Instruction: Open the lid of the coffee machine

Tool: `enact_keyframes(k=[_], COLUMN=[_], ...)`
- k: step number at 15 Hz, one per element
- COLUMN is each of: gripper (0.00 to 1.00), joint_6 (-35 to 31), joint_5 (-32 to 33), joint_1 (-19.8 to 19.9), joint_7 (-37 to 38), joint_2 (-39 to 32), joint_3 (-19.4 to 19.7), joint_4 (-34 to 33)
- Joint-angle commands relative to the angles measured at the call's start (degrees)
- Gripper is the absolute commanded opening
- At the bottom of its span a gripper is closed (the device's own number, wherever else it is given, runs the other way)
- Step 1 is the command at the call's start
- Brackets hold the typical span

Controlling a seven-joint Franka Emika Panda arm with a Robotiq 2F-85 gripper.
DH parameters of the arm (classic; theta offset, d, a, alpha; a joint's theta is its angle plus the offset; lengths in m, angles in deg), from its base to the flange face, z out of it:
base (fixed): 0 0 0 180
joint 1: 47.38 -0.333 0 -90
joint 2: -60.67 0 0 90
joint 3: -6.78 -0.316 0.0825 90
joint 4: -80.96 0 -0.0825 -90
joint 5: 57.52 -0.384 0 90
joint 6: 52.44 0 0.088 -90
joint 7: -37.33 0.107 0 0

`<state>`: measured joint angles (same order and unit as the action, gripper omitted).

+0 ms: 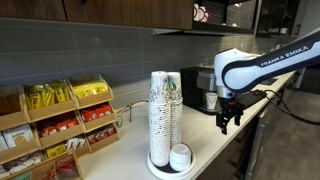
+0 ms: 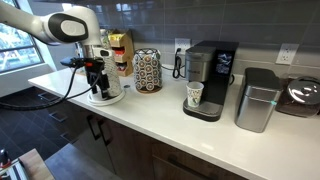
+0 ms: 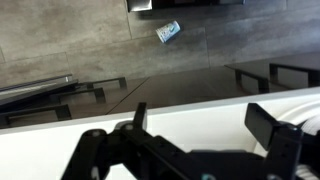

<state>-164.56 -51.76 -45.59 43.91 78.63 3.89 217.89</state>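
Observation:
The coffee machine (image 2: pixel 210 78) is boxy, black and silver, and stands on the white counter (image 2: pixel 150 115) against the tiled wall. A paper cup (image 2: pixel 194 96) sits in its front bay. Its black lid (image 2: pixel 213 47) lies flat and shut on top. The machine also shows in an exterior view (image 1: pixel 199 85), behind the cup stacks. My gripper (image 2: pixel 97 82) is open and empty. It hangs over the counter far to the side of the machine, near the cup stacks. In the wrist view my gripper's (image 3: pixel 205 125) two fingers are spread over the counter edge.
Tall stacks of white paper cups (image 1: pixel 165 115) stand on a round tray with cup lids (image 1: pixel 181 156). A pod carousel (image 2: pixel 147 70) and a silver bin (image 2: pixel 258 98) flank the machine. A wooden rack of tea boxes (image 1: pixel 60 125) stands at the counter's end.

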Motion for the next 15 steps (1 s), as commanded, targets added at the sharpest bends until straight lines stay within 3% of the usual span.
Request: enact_keyframes(k=[1,8,9,15], gripper=[1.00,1.00,1.00,1.00], joint_6=[-3.71,-10.64,-8.94,-9.98], joint_5=[-0.63,-6.74,-4.24,-5.97], joint_1=[2.55,6.79,6.28,7.02], joint_7=[3.98,8.10,6.54,7.42], joint_2=[-2.00,-3.85,-2.35,-3.40], joint_3=[3.13,9.48,8.31,9.29], joint_4=[-4.91,-13.71,-12.05,-13.64])
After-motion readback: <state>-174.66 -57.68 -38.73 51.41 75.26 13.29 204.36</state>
